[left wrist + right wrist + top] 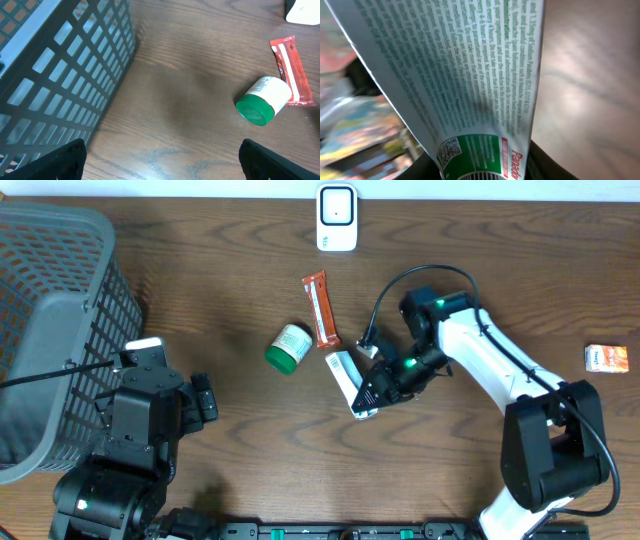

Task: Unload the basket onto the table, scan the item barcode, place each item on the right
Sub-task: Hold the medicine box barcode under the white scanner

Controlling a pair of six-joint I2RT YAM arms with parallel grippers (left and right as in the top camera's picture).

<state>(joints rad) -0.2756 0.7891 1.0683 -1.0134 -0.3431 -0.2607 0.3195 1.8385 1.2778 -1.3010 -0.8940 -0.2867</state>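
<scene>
The item is a white box with green print, held tilted above the table's middle. My right gripper is shut on its lower end. In the right wrist view the box fills most of the frame, with a QR code and the top of a barcode showing between the dark fingers. The white scanner stands at the table's far edge, apart from the box. My left gripper is open over bare wood beside the basket and holds nothing.
A white bottle with a green lid lies on its side just left of the box, and a red snack bar lies behind it. A grey mesh basket fills the left side. A small orange box sits at the far right.
</scene>
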